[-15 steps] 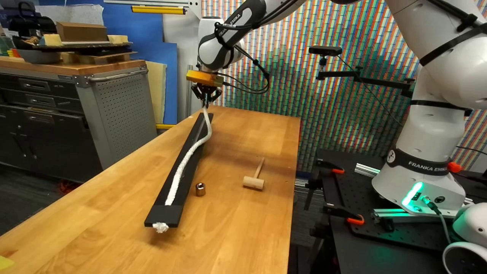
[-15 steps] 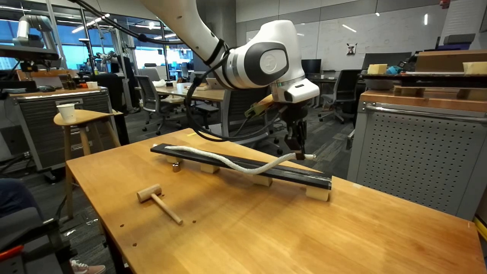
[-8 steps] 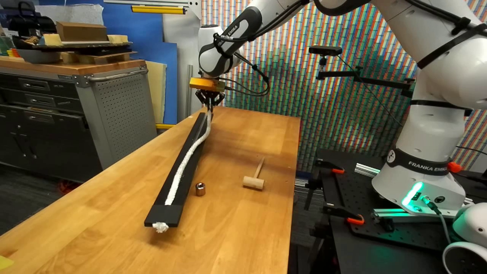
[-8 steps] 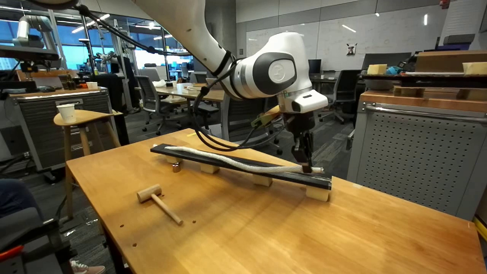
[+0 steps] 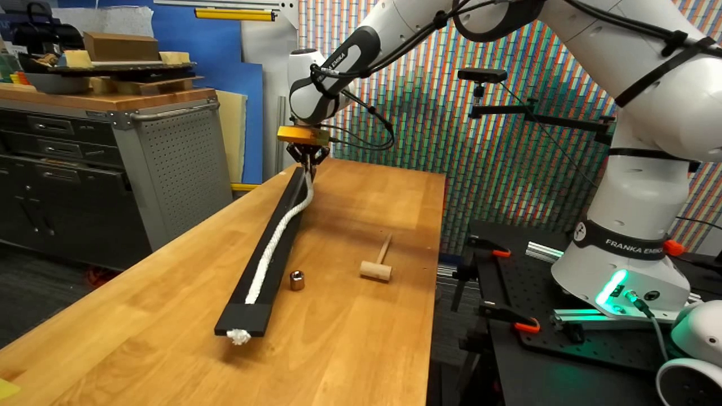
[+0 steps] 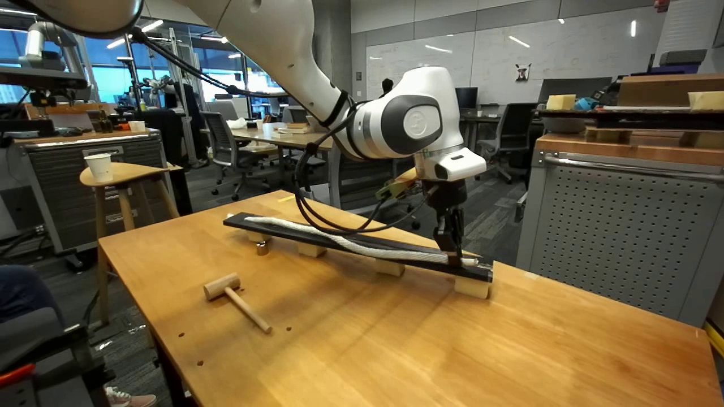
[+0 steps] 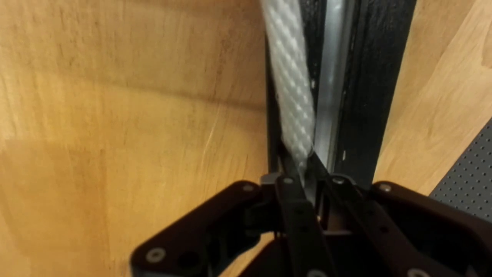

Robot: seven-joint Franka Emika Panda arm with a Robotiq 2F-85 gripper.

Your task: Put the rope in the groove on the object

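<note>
- I have my gripper (image 6: 455,259) low over 1 end of the black bar (image 7: 374,84), its jaws closed on the rope (image 7: 292,77); whether they touch the bar, I can't tell.
- In the wrist view, the rope at my grip lies over the bar's left strip, slanting a little off the bar's length.
- The groove (image 7: 333,77) runs down the bar's middle, just right of the rope there and bare; the 2 lines draw together toward my gripper.
- So the move, as I judge it, is a short shift sideways to the bar's middle, then a press down.
- In both exterior views the rope bows off the bar's middle partway along; I expect that slack to need its own push.
- At the bar's opposite end the rope goes under a black band (image 5: 246,317), its frayed tip showing beyond; I take it as anchored.
</note>
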